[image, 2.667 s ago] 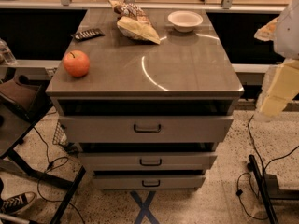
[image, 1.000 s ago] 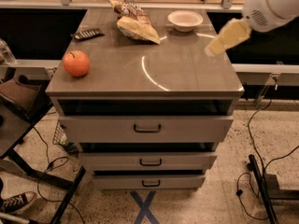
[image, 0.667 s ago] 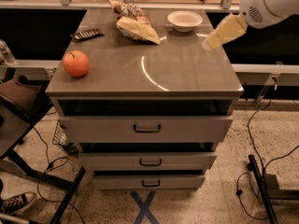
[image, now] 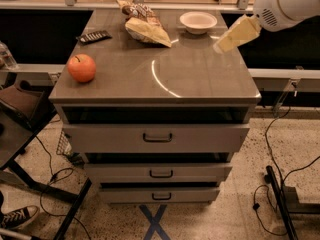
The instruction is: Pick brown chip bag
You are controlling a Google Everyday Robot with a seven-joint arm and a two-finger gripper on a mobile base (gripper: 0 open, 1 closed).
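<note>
Swung in from the right, the arm now holds its yellowish gripper (image: 222,44) over the cabinet top's (image: 200,79) right rear, beside the white bowl (image: 198,21); whether it is spread or closed cannot be told. The brown chip bag (image: 145,26) lies at the back, left of the bowl.

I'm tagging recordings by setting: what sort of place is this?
Probably a robotics lab or workshop: loose cables trail over the speckled floor, a blue tape cross marks it before the drawer cabinet, and the pincer hangs above its top beside the white bowl.
</note>
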